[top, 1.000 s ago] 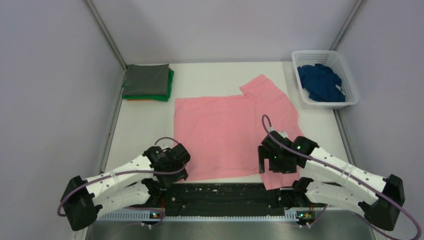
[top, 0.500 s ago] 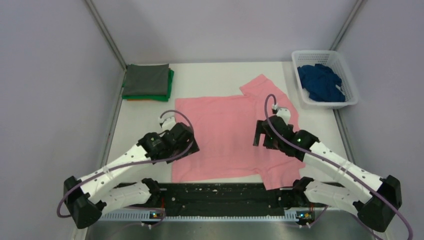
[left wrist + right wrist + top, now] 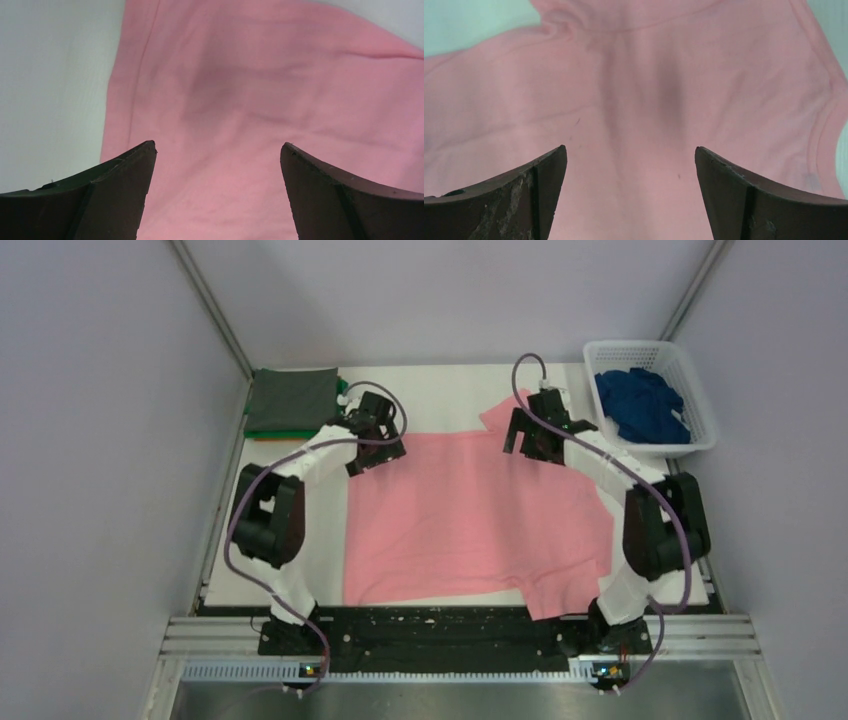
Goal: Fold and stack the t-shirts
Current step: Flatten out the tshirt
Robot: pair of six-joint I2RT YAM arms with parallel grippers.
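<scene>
Left gripper (image 3: 217,147) of mine hangs with its jaws apart over the far-left corner of the pink shirt (image 3: 470,510), clamped on nothing.

At the table's far-left corner three shirts are already folded and stacked: the grey shirt (image 3: 292,400) on top, the green shirt (image 3: 341,408) showing at its edge and the orange shirt (image 3: 262,438) a sliver below. The pink shirt lies spread flat mid-table, one sleeve out at the far right and one at the near right, with no fold made.

My right gripper (image 3: 630,148) is open too, above the collar end.

Further right, the dark blue shirt (image 3: 640,405) sits crumpled in the basket (image 3: 702,445). I judge three done and two left.

The table (image 3: 440,390) is white and matte, with plain pale walls (image 3: 440,300) on three sides.
</scene>
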